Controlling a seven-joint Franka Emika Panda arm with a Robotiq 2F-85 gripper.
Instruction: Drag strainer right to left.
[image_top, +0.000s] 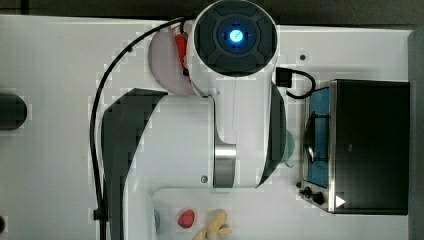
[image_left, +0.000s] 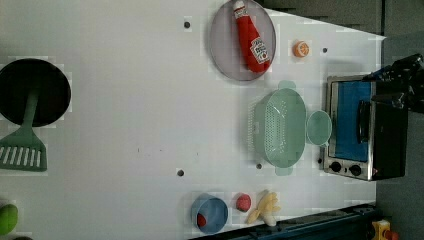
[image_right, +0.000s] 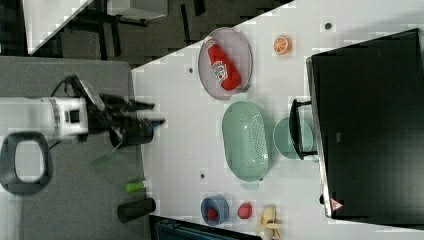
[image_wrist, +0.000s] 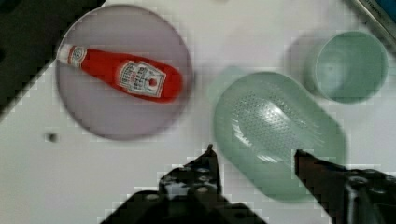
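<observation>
Sage-green plastic, the strainer lies on the white desk, with the cup touching its long side and the oven just beyond. The plate with the ketchup bottle sits near one end. The claw hangs spread wide above the strainer, holding nothing.

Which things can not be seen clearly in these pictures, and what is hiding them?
- Top view: the arm covers the strainer; the cup and the ketchup bottle only peek out.
- Wrist view: the gripper, open, hides the strainer's near rim; contact cannot be judged.
- Right view: the oven's handle crosses the cup.
- Left view: what lies in the blue bowl is too small.
</observation>
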